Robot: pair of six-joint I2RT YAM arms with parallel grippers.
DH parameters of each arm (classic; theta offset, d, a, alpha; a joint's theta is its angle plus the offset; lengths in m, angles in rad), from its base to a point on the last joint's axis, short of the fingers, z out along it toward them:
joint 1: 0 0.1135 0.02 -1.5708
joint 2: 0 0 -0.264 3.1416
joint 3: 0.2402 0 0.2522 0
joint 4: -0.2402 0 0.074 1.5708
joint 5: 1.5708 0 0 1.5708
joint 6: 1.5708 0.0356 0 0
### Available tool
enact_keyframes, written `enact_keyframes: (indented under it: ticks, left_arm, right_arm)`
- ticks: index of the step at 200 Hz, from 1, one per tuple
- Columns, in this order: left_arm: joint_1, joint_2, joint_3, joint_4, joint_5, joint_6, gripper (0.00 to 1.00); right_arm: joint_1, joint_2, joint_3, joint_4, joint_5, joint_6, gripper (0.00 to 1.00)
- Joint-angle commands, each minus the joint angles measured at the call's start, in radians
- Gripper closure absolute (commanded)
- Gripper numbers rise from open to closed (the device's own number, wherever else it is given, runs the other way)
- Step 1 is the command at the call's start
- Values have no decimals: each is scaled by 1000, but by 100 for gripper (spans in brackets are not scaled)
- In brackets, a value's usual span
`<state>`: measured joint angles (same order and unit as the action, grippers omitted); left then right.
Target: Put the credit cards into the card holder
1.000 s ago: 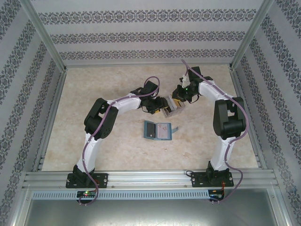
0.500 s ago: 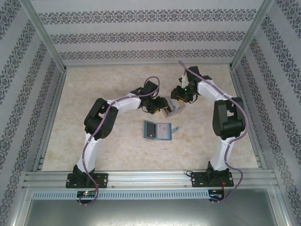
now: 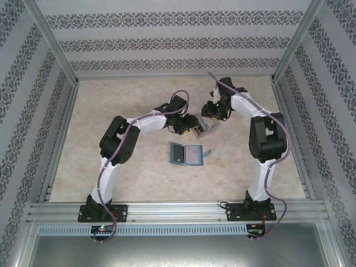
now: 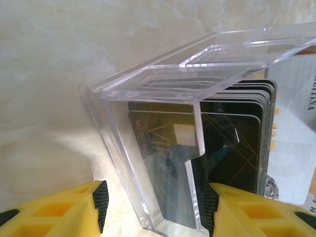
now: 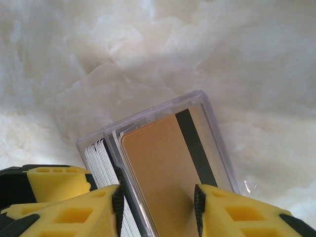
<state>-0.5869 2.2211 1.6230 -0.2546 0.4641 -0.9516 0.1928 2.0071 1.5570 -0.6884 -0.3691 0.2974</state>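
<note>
The credit cards [image 4: 232, 128] stand stacked in a clear plastic box [image 4: 118, 143], dark faces showing in the left wrist view. A tan card [image 5: 163, 168] with a black stripe faces the right wrist camera. My left gripper [image 3: 193, 128] holds the box [image 3: 207, 129] resting on the table, its near end between the jaws [image 4: 155, 212]. My right gripper [image 3: 211, 114] hovers just beyond the box, open, pads either side of the tan card [image 5: 158, 207]. The teal card holder [image 3: 186, 154] lies open on the table nearer the arm bases.
The card holder's own teal clasp tab sticks out at its right edge. The left gripper's yellow finger [image 5: 54, 182] shows beside the white card edges [image 5: 98, 158]. Metal frame rails [image 3: 167, 208] and patterned walls enclose the marbled table [image 3: 128, 111].
My right gripper has opened. The left gripper and the box have stayed still.
</note>
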Motion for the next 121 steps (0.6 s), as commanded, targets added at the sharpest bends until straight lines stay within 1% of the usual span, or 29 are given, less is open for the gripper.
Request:
enact_keyframes:
  ticks: [1,15,33,63,79,121]
  left_arm:
    - [2,15,-2,18,11,-13,44]
    - [2,14,-3,17,11,-13,44]
    - [2,14,-3,16,11,-13,44]
    - [2,12,-4,17,10,-13,44]
    - [2,11,-4,18,10,-14,44]
    - [2,11,-6,18,11,-14,44]
  right_arm:
    - [15,22,5,-32,26,-23,60]
    - [15,9,-1,-30,21,-17,62]
    - [13,-12,-6,-22,-6,-13,68]
    - [-4,-42,-14,-4,-67,9,68]
    - [-9,-44,-12,-5,-81,12,64]
    - [-18,-43,-30,11,-113,29,66]
